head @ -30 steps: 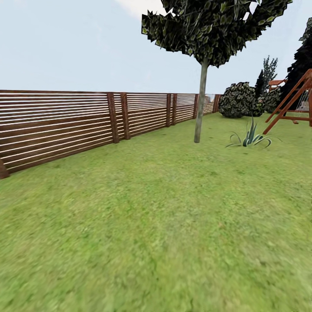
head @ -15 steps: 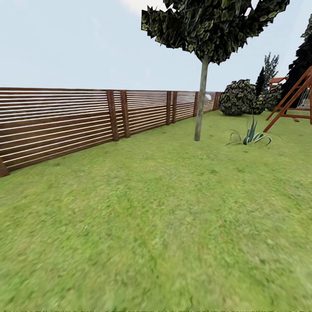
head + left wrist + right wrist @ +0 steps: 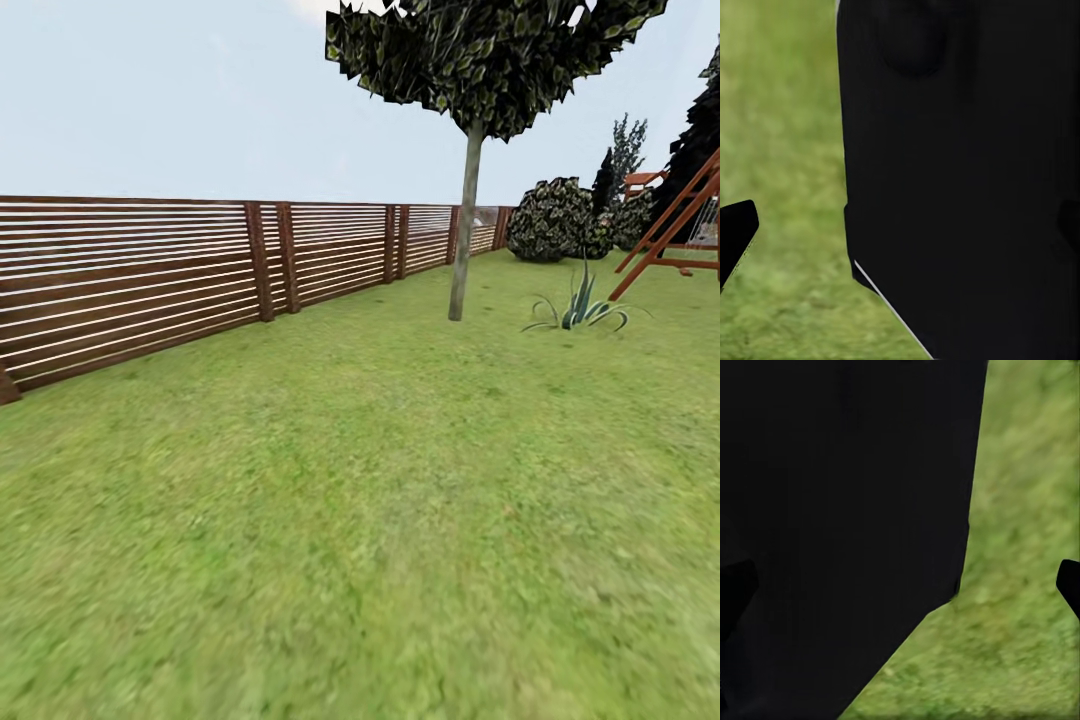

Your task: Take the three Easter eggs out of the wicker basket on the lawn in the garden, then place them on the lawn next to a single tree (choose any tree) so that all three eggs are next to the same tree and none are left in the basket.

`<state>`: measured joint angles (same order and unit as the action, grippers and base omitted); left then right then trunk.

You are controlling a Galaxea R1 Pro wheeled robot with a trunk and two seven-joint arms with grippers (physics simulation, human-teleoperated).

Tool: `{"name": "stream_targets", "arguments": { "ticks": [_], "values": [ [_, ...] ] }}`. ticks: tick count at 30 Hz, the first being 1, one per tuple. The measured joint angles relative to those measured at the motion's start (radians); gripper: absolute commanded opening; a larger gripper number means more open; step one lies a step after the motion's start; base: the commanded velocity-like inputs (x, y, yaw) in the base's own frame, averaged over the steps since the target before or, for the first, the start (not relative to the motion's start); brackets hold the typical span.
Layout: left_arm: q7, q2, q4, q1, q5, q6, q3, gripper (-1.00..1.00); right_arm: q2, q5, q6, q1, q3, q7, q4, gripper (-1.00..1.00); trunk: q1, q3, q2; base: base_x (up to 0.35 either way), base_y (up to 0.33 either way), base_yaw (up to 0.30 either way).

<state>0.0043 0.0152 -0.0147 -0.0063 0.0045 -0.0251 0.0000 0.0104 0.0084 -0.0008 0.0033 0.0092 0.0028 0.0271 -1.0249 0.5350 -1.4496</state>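
The lawn (image 3: 360,500) spreads out ahead in the head view. A tree (image 3: 464,230) with a pale grey trunk and dark speckled leaves stands on it far ahead, a little right of centre. The Easter eggs and the wicker basket are out of view. In the left wrist view my left gripper (image 3: 900,225) is open, one black fingertip (image 3: 735,232) at the picture's edge, with the robot's black body and grass beyond. In the right wrist view my right gripper (image 3: 900,581) is open too, one fingertip (image 3: 1069,581) over the grass. Nothing sits between either pair of fingers.
A brown slatted fence (image 3: 150,280) runs along the left and recedes toward the tree. Right of the tree grows a spiky plant (image 3: 580,310), with dark bushes (image 3: 550,225) behind it. A red-brown wooden swing frame (image 3: 670,240) stands at the far right.
The whole head picture has drifted slightly upward, fence, tree and plant together, so the camera has moved. Nothing on the lawn has shifted by itself.
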Motion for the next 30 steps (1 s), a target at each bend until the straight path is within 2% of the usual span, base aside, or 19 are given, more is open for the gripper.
{"name": "stream_targets", "arguments": {
  "ticks": [8, 16, 18, 22, 30],
  "values": [
    [-0.005, -0.002, -0.045, -0.001, 0.001, -0.088, -0.003, 1.0, -0.002, 0.001, -0.002, 0.0, 0.0, 0.0, -0.024, 1.0, 0.0, 0.0, 0.0, 0.252, 0.0, 0.043],
    [-0.006, -0.002, -0.059, -0.001, 0.0, -0.241, -0.004, 1.0, -0.002, 0.001, -0.003, -0.001, 0.002, 0.0, -0.039, 1.0, 0.001, 0.0, 0.0, 0.328, 0.0, 0.062],
    [-0.006, -0.002, -0.059, -0.001, -0.001, -0.255, -0.005, 1.0, -0.002, 0.001, -0.007, -0.001, 0.002, 0.0, -0.042, 1.0, 0.001, 0.0, 0.0, 0.334, 0.0, 0.011],
    [-0.006, -0.002, -0.059, -0.001, -0.005, -0.273, -0.008, 1.0, -0.002, -0.004, -0.063, -0.001, -0.001, 0.0, -0.049, 1.0, 0.001, 0.0, 0.0, 0.334, 0.0, 0.004],
    [-0.006, -0.002, -0.058, -0.001, -0.006, -0.282, -0.008, 1.0, -0.001, -0.01, -0.083, -0.001, -0.008, -0.001, -0.049, 1.0, 0.001, 0.0, 0.0, 0.335, 0.0, 0.001]
  ]
}}
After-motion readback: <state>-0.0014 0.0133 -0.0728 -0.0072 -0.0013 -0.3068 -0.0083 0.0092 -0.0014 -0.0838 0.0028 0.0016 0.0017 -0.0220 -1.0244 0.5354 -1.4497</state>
